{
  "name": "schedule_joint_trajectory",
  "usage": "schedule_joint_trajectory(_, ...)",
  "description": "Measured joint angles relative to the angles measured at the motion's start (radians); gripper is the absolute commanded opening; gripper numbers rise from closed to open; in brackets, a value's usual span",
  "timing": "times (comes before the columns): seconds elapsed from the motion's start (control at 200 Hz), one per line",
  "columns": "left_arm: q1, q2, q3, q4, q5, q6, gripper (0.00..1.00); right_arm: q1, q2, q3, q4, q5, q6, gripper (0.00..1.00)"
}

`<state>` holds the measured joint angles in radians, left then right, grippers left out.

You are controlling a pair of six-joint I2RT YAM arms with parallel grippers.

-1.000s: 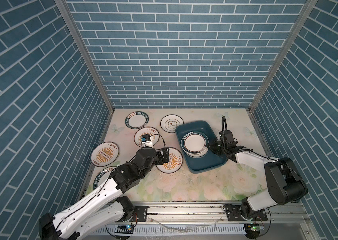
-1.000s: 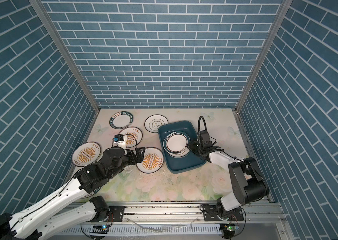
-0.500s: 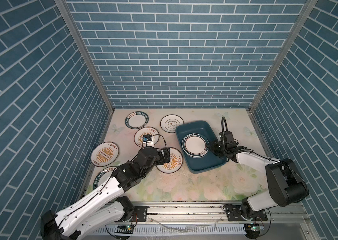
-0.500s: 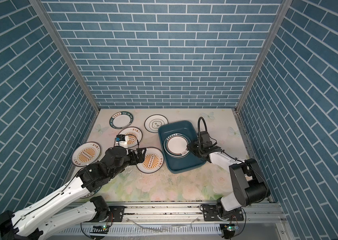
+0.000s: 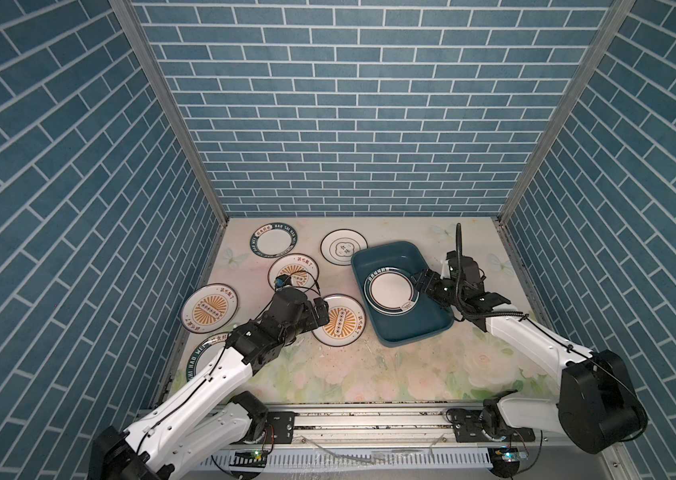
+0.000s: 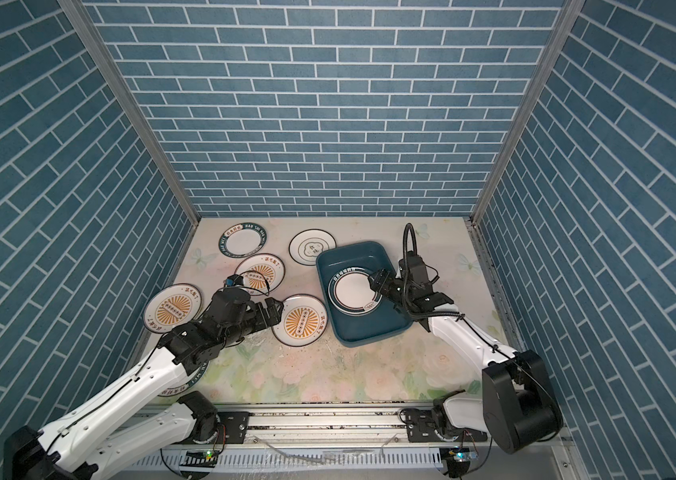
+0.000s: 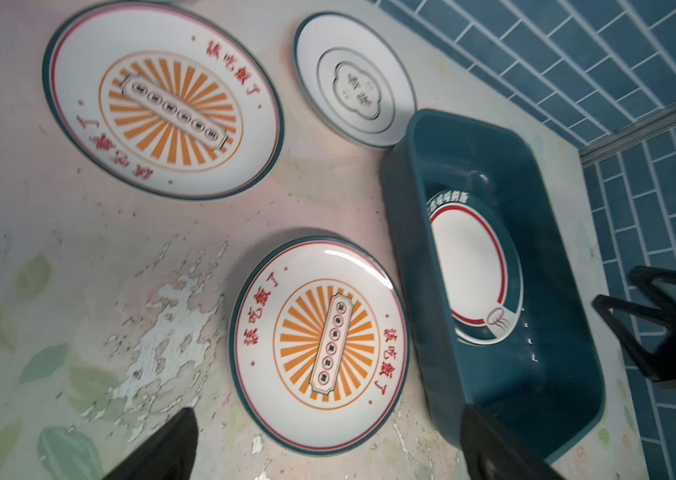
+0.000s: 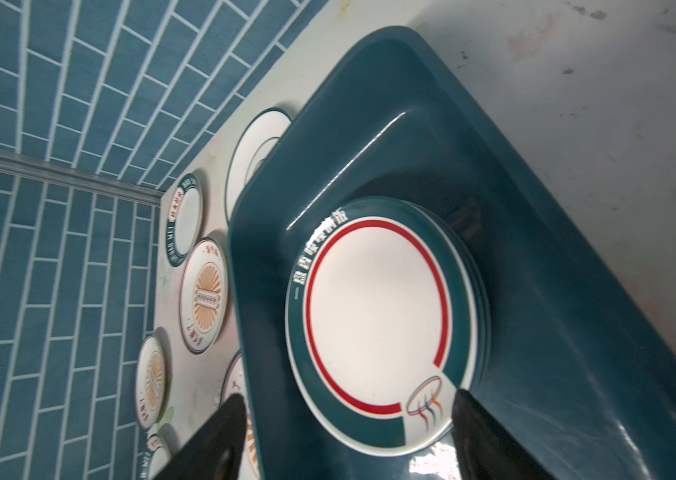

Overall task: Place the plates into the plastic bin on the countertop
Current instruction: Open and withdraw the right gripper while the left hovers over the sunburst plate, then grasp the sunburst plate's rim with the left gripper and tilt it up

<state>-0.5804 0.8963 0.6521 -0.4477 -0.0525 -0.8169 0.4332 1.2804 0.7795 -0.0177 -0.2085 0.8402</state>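
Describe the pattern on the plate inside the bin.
Plate: white centre, red ring, dark teal lettered rim; best in right wrist view.

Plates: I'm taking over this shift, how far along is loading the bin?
Done: a stack of plates lies in the bin. In hand: nothing; the right gripper is open over that stack, the left gripper open by a sunburst plate. Left: six plates on the countertop, that one included.

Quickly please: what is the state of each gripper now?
Left gripper: open, empty, near a sunburst plate.
Right gripper: open, empty, over the top plate in the plastic bin.
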Motion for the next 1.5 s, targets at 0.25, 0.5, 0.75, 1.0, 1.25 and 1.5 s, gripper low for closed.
schedule_joint_trajectory(0.25,0.095,-0.011,-0.146,0.021,0.167,-0.044,1.00,0.099,-0.037,0.046,0.050,0.010,-0.064,0.98)
schedule_joint_trajectory(0.5,0.124,0.046,-0.229,0.118,0.265,-0.086,0.95,0.187,-0.029,0.046,0.090,0.011,-0.103,0.98)
schedule_joint_trajectory(0.75,0.135,0.134,-0.259,0.259,0.327,-0.117,0.86,0.228,-0.020,0.046,0.118,0.012,-0.132,0.98)
schedule_joint_trajectory(1.0,0.141,0.212,-0.275,0.381,0.354,-0.143,0.76,0.228,-0.035,0.046,0.100,0.047,-0.140,0.98)
schedule_joint_trajectory(1.25,0.150,0.290,-0.303,0.504,0.361,-0.174,0.57,0.228,-0.061,0.046,0.090,0.085,-0.142,0.98)
schedule_joint_trajectory(1.5,0.171,0.284,-0.354,0.583,0.350,-0.198,0.36,0.228,-0.071,0.045,0.058,0.122,-0.142,0.98)
